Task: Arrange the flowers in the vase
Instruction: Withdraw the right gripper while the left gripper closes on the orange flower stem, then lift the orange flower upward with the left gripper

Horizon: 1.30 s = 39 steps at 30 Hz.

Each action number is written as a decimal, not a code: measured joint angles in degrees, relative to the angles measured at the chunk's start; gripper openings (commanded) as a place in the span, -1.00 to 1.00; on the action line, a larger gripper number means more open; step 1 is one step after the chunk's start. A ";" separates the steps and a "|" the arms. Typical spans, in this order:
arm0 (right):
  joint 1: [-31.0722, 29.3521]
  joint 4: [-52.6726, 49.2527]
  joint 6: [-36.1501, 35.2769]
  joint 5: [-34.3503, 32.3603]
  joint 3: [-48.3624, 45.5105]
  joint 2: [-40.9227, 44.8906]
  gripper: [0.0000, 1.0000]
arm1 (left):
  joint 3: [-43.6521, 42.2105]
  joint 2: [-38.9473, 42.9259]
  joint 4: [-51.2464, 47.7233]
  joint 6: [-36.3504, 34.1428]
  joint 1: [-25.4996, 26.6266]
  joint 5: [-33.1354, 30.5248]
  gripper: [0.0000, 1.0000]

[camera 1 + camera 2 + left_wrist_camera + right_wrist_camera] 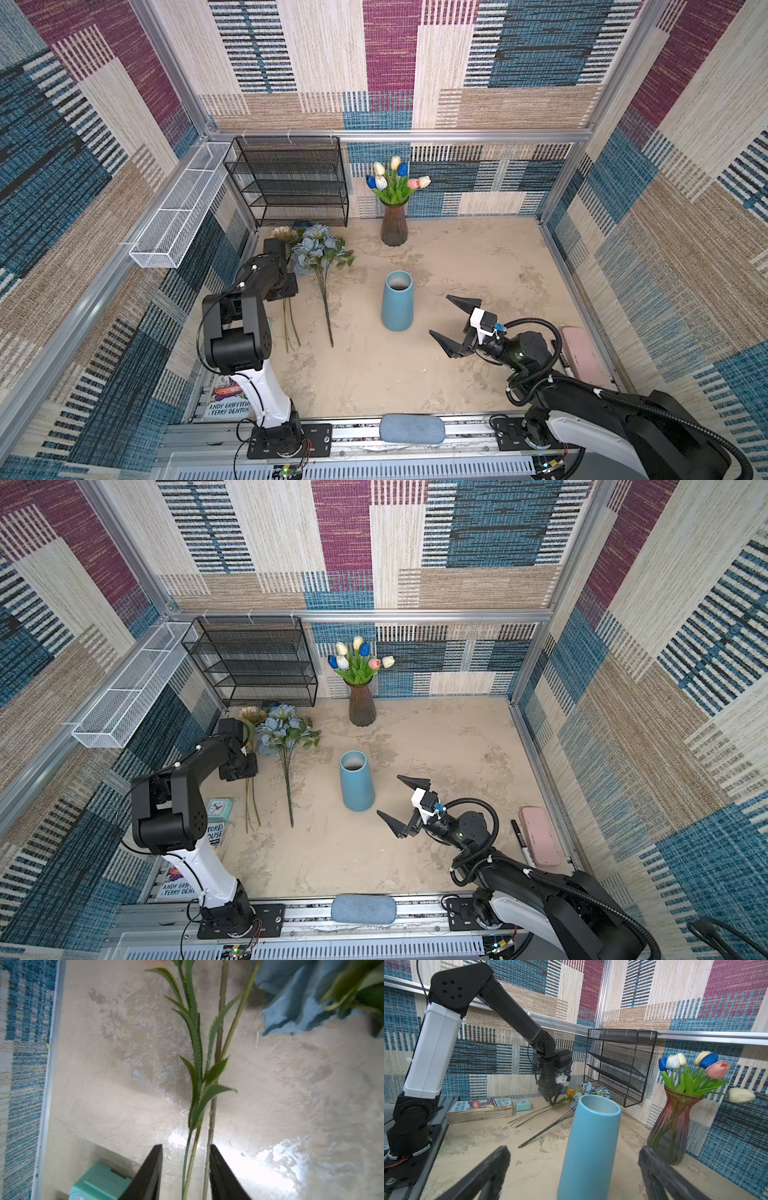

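Flowers (328, 307) are lying at about 10 o'clock on the surface (478, 270) in both top views: one dusty-blue rose bunch (316, 249) and one beige bloom (284, 235) just beside it, with the stems running toward 6 o'clock. Seven tulips (395, 178) (two blue, one pink, four white or cream) are standing in one ribbed glass vase (394, 228) at 12 o'clock. One blue vase (397, 305) is standing upright near the centre. The left arm (249, 299) is reaching over the thin stems and covering its own hand. The right hand (439, 314) is hovering at 4 o'clock of the blue vase, spread wide and holding nothing. One black mesh rack (291, 183) is hanging at 11 o'clock, one white mesh basket (178, 208) at 9 o'clock, and one pink case (582, 357) is lying at 4 o'clock.

The left wrist view is showing the left hand (185, 1145) drawn narrow, straddling three thin stems (192, 1159). One finger is sitting just beside the nearest stem, and a gap is showing at the other finger. Nothing is being lifted. A teal clock (99, 1182) is sitting just beside one finger, and blue petals of the rose bunch are lying further along.

The right wrist view is showing the right hand's two fingers (481, 1174) standing wide to either side of the blue vase, apart from it. Beyond it, the left hand is pointing down onto the stems near one orange bloom (570, 1092), with one book (479, 1108) lying beside the clock.
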<state>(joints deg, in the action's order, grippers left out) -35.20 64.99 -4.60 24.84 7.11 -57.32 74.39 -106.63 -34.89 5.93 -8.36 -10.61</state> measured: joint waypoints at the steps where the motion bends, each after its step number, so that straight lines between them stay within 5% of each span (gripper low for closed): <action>1: 0.00 0.20 0.00 -0.09 -0.13 0.42 1.00 | 0.04 -0.17 0.00 -0.13 -0.11 0.00 -0.33; 23: -0.02 0.44 -0.28 -2.25 0.33 0.24 1.00 | 0.24 -2.49 0.37 -2.05 -0.39 -0.98 -1.00; 39: -0.02 0.24 -0.50 -2.86 0.33 -0.02 1.00 | -9.79 14.53 4.26 2.36 -0.37 0.98 -1.00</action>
<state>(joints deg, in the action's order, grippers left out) -35.22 65.23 -5.10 21.98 7.44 -57.34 64.60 -92.09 -30.63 8.29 -8.73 -9.63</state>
